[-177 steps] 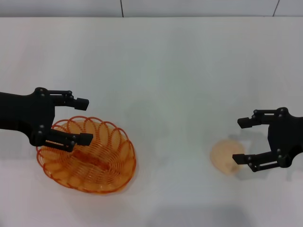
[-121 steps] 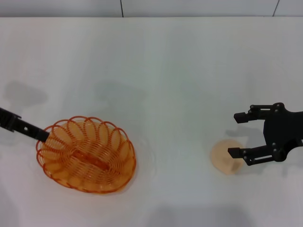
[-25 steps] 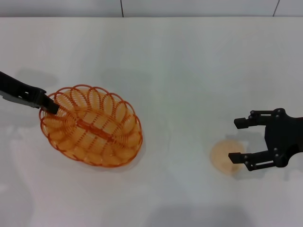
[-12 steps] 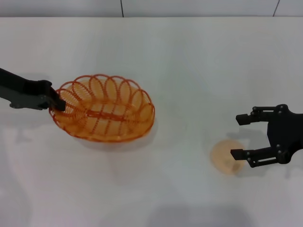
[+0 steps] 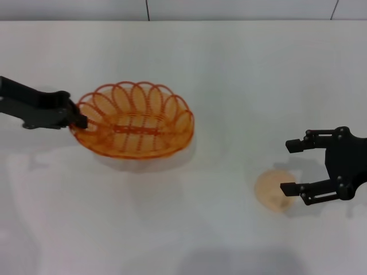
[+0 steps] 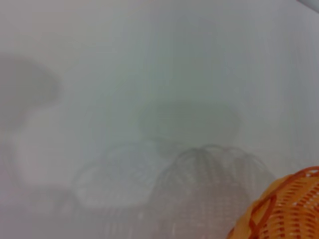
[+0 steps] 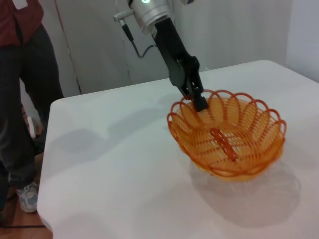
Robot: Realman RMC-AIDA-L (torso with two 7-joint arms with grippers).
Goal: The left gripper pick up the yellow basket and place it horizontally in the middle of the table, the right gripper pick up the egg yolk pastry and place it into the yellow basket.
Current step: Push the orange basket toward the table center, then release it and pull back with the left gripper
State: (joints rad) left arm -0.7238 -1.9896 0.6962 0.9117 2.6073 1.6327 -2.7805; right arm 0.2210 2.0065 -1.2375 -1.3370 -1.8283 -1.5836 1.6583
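Note:
The yellow basket [image 5: 135, 120] is an oval orange-amber wire basket, held lifted above the table, left of the table's middle, its long axis lying across the view. My left gripper [image 5: 80, 121] is shut on its left rim. The right wrist view shows the basket [image 7: 228, 133] in the air over its shadow, with the left gripper [image 7: 199, 103] clamped on the rim. An edge of the basket [image 6: 284, 209] shows in the left wrist view. The egg yolk pastry [image 5: 274, 189] lies on the table at the right. My right gripper [image 5: 290, 167] is open, its fingers just right of the pastry.
The white table [image 5: 218, 86] spreads across the head view, with a wall [image 5: 172, 8] behind its far edge. In the right wrist view a person [image 7: 22, 94] stands beyond the table's end.
My left gripper has closed on the basket's rim, lifted it and carried it up and to the right while turning it. The right gripper and pastry have barely moved.

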